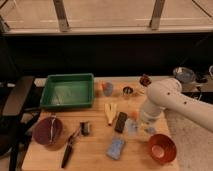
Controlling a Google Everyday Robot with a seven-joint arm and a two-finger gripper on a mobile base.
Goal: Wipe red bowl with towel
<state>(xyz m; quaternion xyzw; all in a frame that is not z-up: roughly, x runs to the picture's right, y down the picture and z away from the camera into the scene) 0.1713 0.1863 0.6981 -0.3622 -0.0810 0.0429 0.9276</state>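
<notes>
The red bowl stands at the front right corner of the wooden table. A blue-grey towel lies flat on the table left of it. My white arm comes in from the right and bends down over the table. My gripper hangs at its end, low over the table, just up and left of the red bowl and up and right of the towel. It is apart from both.
A green tray sits at the back left. A dark maroon bowl and a black-handled tool lie front left. A blue cup, a metal cup, a yellow item and a black block fill the middle.
</notes>
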